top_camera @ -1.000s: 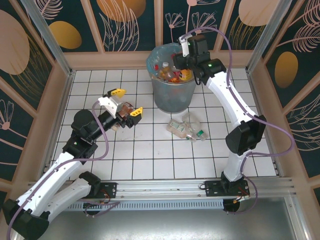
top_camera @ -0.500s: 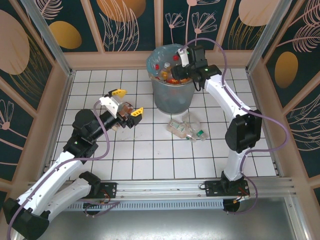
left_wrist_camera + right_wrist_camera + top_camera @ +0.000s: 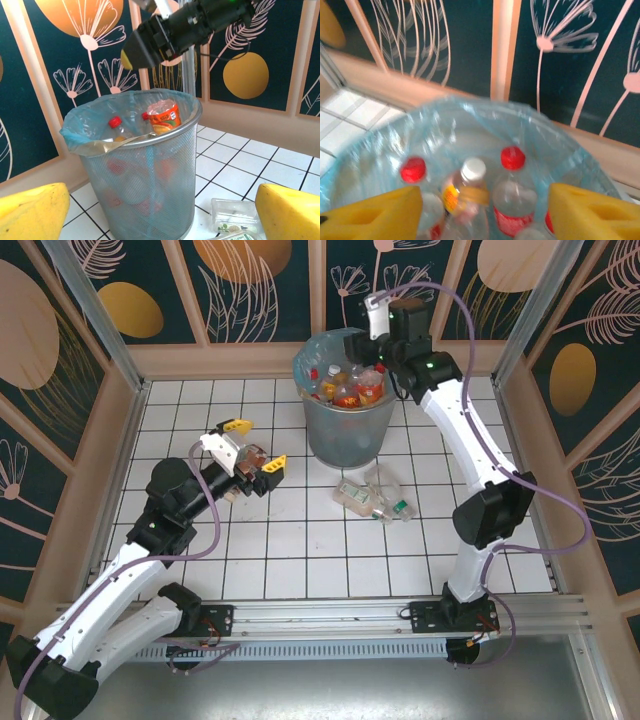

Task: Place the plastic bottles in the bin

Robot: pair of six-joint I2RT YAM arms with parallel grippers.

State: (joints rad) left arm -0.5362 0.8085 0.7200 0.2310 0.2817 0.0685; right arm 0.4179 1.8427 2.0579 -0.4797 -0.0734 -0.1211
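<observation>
Both spread, empty: right end effector (image 3: pixel 481 209) above the bin (image 3: pixel 345 436) rim, left end effector (image 3: pixel 256 443) well apart over open tiles (image 3: pixel 300 540).

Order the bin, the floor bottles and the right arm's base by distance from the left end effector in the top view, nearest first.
1. The bin, just right of the left end effector.
2. The floor bottles, in front of the bin.
3. The right arm's base, at the near edge.
</observation>
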